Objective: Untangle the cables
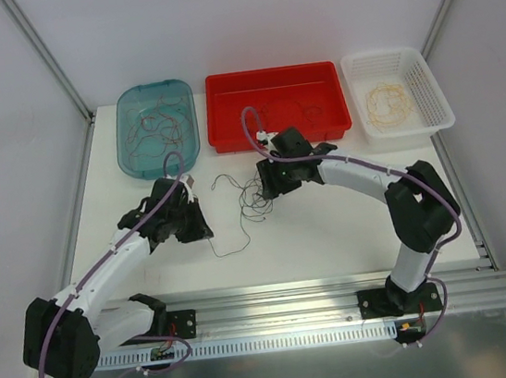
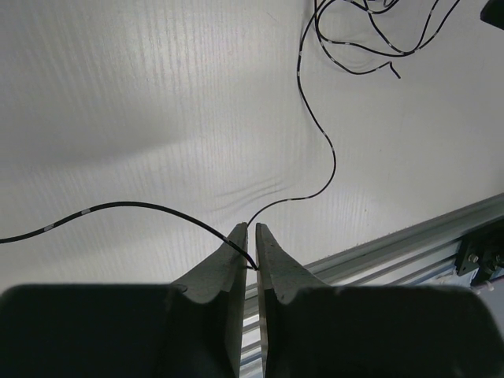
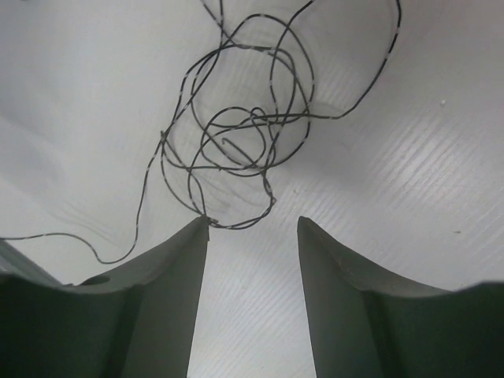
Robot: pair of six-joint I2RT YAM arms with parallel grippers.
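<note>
A tangle of thin dark cable [image 1: 252,198] lies on the white table between the two arms. One strand trails off toward the left gripper [image 1: 204,231]. In the left wrist view the left gripper [image 2: 252,228] is shut on this dark cable [image 2: 331,157], pinched between its fingertips. The right gripper [image 1: 267,190] sits at the tangle's right side. In the right wrist view it [image 3: 253,222] is open, and the tangle [image 3: 244,134] lies just beyond its tips, a loop touching the left fingertip [image 3: 201,228].
At the back stand a teal bin [image 1: 122,113] with orange-red and brown wires [image 1: 157,132], a red bin [image 1: 272,74] with dark wires [image 1: 298,108], and a white basket [image 1: 437,95] with yellow wires [image 1: 389,104]. An aluminium rail [image 1: 295,295] runs along the near edge.
</note>
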